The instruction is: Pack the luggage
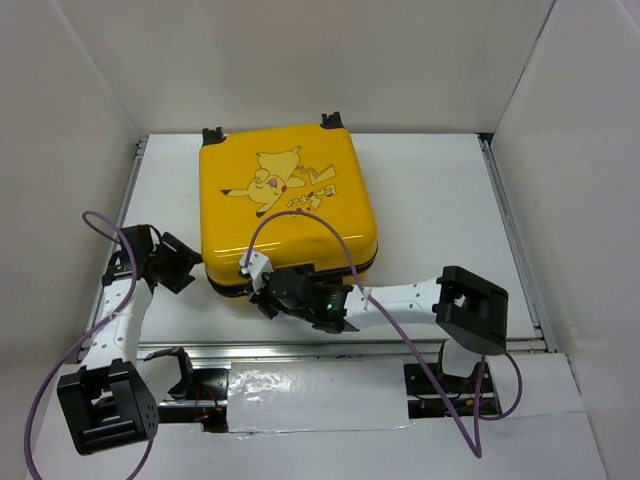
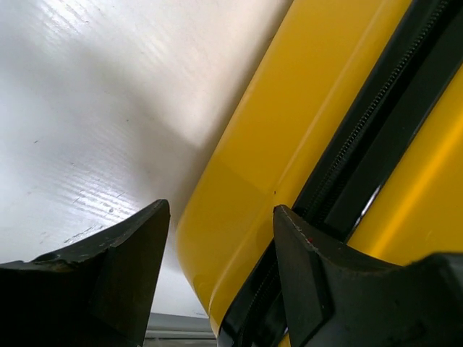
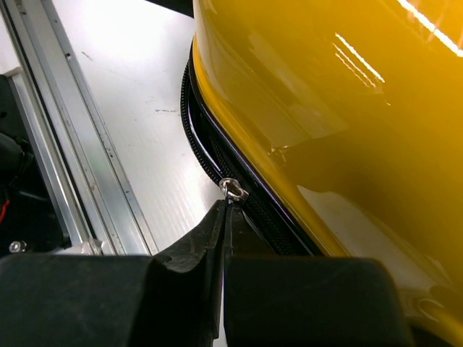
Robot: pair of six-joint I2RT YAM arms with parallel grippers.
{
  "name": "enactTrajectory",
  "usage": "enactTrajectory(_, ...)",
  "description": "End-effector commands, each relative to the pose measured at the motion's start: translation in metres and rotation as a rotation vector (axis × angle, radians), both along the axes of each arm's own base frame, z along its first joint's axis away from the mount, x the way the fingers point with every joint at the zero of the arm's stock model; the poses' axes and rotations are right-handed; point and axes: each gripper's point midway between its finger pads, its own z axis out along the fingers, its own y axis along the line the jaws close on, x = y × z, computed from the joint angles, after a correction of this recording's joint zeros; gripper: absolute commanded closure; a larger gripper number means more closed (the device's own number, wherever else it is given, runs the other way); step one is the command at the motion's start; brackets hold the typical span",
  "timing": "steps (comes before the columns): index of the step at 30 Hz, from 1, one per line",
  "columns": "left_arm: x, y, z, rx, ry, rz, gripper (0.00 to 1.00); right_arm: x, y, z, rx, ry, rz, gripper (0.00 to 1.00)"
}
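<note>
Though unseen overhead, zip pull pinched (wrist)

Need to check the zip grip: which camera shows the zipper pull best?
Right wrist: the metal zipper pull sits sharp, pinched at the tips of the right claw. Top external hides it under that claw; left wrist shows only zipper track.

Reaches forward with the left arm, elbow bent, jaws parted wide. Stretches the right arm leftward and low, wrist apparently rolled sideways, jaws pressed fully together.
</note>
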Motion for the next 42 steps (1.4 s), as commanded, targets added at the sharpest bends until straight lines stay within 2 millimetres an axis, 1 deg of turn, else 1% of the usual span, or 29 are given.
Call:
enactTrajectory(1,-0.006,-0.014,0.017,-0.023,0.008,-0.096,0.29,0.025,0.011,0.081,0.277,-0.099,-0.102,1.0)
enactTrajectory(7,0.008,0.013,0.026,0.006,-0.006,-0.052,0.28,0.027,-0.001,0.075,0.246,-0.079,-0.144,1.0)
enactTrajectory(9,0.012,0.016,0.029,-0.002,-0.009,-0.05,0.28,0.025,-0.007,0.077,0.221,-0.067,-0.151,0.77)
enactTrajectory(10,0.014,0.017,0.029,-0.002,-0.01,-0.047,0.27,0.025,-0.012,0.083,0.226,-0.071,-0.16,0.62)
enactTrajectory(11,0.017,0.019,0.032,0.0,-0.019,-0.042,0.27,0.022,-0.017,0.083,0.219,-0.074,-0.166,0.46)
enactTrajectory(12,0.019,0.022,0.034,0.0,-0.028,-0.035,0.27,0.018,-0.026,0.095,0.226,-0.085,-0.169,0.43)
enactTrajectory(13,0.024,0.023,0.036,-0.007,-0.033,-0.035,0.27,0.014,-0.031,0.1,0.22,-0.087,-0.168,0.41)
enactTrajectory(14,0.027,0.026,0.035,-0.009,-0.03,-0.026,0.27,0.009,-0.043,0.109,0.205,-0.079,-0.169,0.42)
enactTrajectory(16,0.039,0.03,0.041,-0.01,-0.06,-0.025,0.29,0.004,-0.055,0.119,0.207,-0.054,-0.189,0.51)
enactTrajectory(17,0.043,0.031,0.042,-0.013,-0.065,-0.028,0.3,0.0,-0.07,0.123,0.209,-0.006,-0.215,0.62)
enactTrajectory(18,0.047,0.033,0.037,-0.018,-0.047,-0.023,0.35,0.0,-0.079,0.123,0.211,0.029,-0.252,0.93)
enactTrajectory(19,0.054,0.036,0.039,-0.019,-0.054,-0.015,0.38,0.005,-0.101,0.118,0.195,0.088,-0.357,1.0)
enactTrajectory(20,0.057,0.038,0.033,-0.029,-0.037,-0.02,0.41,0.007,-0.111,0.116,0.18,0.101,-0.386,1.0)
enactTrajectory(21,0.063,0.039,0.036,-0.034,-0.048,-0.026,0.46,0.008,-0.122,0.107,0.164,0.112,-0.423,1.0)
enactTrajectory(22,0.066,0.037,0.036,-0.046,-0.053,-0.038,0.49,0.01,-0.141,0.105,0.175,0.128,-0.503,1.0)
enactTrajectory(23,0.069,0.036,0.031,-0.062,-0.038,-0.043,0.51,0.012,-0.152,0.101,0.182,0.137,-0.553,1.0)
enactTrajectory(24,0.072,0.035,0.031,-0.071,-0.046,-0.054,0.56,0.017,-0.174,0.092,0.194,0.156,-0.657,1.0)
enactTrajectory(27,0.074,0.03,0.023,-0.094,-0.049,-0.083,0.67,0.029,-0.21,0.084,0.222,0.204,-0.859,1.0)
enactTrajectory(28,0.078,0.027,0.021,-0.103,-0.063,-0.101,0.69,0.036,-0.23,0.073,0.21,0.251,-0.955,1.0)
enactTrajectory(29,0.079,0.026,0.019,-0.113,-0.064,-0.111,0.78,0.04,-0.237,0.073,0.207,0.288,-0.988,1.0)
enactTrajectory(30,0.08,0.021,0.019,-0.122,-0.066,-0.131,0.83,0.043,-0.244,0.066,0.187,0.323,-1.015,1.0)
enactTrajectory(31,0.081,0.016,0.015,-0.141,-0.061,-0.152,0.86,0.039,-0.25,0.051,0.133,0.391,-1.036,1.0)
enactTrajectory(32,0.083,0.012,0.014,-0.146,-0.06,-0.164,0.93,0.044,-0.26,0.044,0.111,0.417,-1.071,1.0)
enactTrajectory(34,0.085,-0.001,0.009,-0.149,-0.048,-0.202,1.0,0.039,-0.265,0.027,0.057,0.448,-1.066,1.0)
enactTrajectory(37,0.08,-0.021,0.001,-0.161,-0.008,-0.236,1.0,0.027,-0.279,0.001,0.042,0.534,-1.124,1.0)
enactTrajectory(39,0.076,-0.037,0.002,-0.173,-0.009,-0.271,1.0,0.023,-0.284,-0.004,0.091,0.57,-1.16,1.0)
enactTrajectory(40,0.072,-0.043,-0.001,-0.179,0.0,-0.278,1.0,0.021,-0.287,-0.011,0.086,0.582,-1.16,1.0)
enactTrajectory(41,0.066,-0.057,-0.003,-0.183,0.016,-0.31,1.0,0.023,-0.286,-0.011,0.12,0.609,-1.158,1.0)
enactTrajectory(42,0.063,-0.064,0.001,-0.182,0.007,-0.328,1.0,0.026,-0.286,-0.012,0.127,0.62,-1.154,1.0)
